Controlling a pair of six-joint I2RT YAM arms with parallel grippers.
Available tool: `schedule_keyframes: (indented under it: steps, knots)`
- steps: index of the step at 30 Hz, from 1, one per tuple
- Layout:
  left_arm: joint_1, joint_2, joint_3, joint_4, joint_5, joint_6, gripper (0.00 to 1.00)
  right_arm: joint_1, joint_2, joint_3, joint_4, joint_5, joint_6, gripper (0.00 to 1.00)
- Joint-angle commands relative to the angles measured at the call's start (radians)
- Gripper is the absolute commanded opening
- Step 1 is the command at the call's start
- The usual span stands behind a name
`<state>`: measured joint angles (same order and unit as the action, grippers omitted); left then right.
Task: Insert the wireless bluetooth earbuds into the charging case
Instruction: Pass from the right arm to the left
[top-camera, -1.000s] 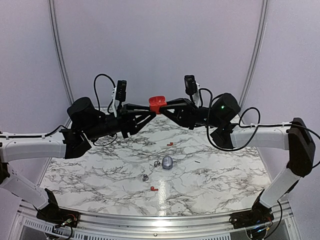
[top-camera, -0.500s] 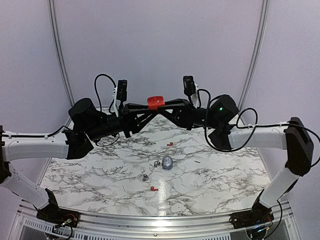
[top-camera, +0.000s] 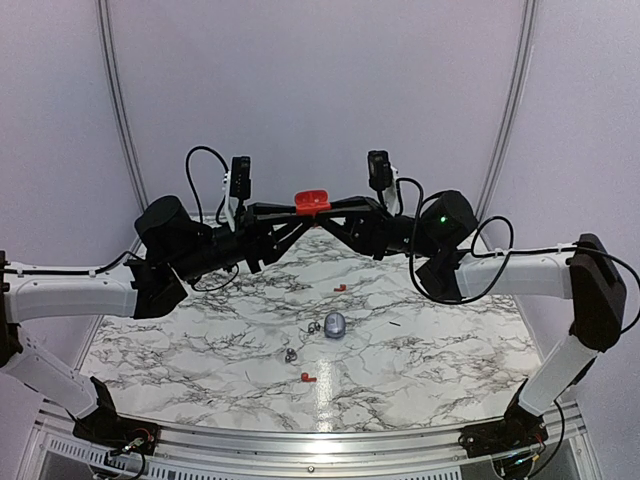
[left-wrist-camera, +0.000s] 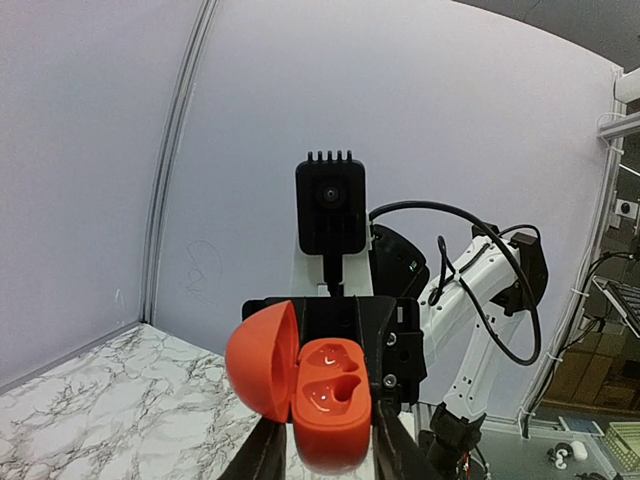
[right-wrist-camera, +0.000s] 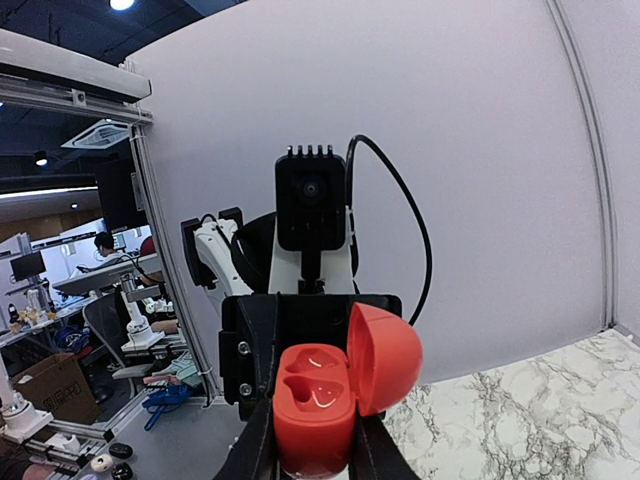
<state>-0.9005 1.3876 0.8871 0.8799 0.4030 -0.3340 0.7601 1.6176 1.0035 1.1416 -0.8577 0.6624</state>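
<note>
Two left fingers (left-wrist-camera: 265, 460) cropped beside charging case (left-wrist-camera: 325, 400) | earbuds (top-camera: 308, 378) mere specks

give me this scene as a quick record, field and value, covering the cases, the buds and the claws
red charging case: held in the air between the two arms, lid open, both sockets empty
left claw: part open around the red charging case
right claw: shut on the same case from the opposite side
grey case: on the marble table, near its middle
silvery earbuds: two on the table, one just left of the grey case, one nearer the arm bases
red earbuds: two on the table, one beyond the grey case, one nearest the front edge
</note>
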Motion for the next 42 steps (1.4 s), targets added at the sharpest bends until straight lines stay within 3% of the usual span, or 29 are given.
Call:
schedule_keyframes:
  steps: [1, 9, 31, 36, 39, 42]
  knots:
    - [-0.003, -0.005, 0.014, 0.063, 0.002, -0.006, 0.32, 0.011, 0.004, 0.017, 0.018, -0.007, 0.008, 0.06]
    - [-0.002, 0.007, 0.024, 0.064, 0.002, -0.003, 0.24, 0.012, 0.004, 0.02, 0.023, -0.012, 0.013, 0.06]
    - [-0.002, 0.032, 0.041, 0.062, 0.003, -0.004, 0.27, 0.014, 0.007, 0.019, 0.029, -0.011, 0.019, 0.07]
    - [-0.003, 0.026, 0.036, 0.059, 0.011, 0.004, 0.15, 0.01, 0.006, 0.02, 0.026, -0.016, 0.017, 0.07]
    - [0.0, 0.003, 0.019, 0.051, 0.013, 0.026, 0.1, -0.003, 0.002, 0.011, 0.021, -0.023, 0.021, 0.17]
    - [0.002, -0.036, 0.0, 0.005, 0.011, 0.065, 0.08, -0.029, -0.016, -0.007, 0.012, -0.029, 0.033, 0.37]
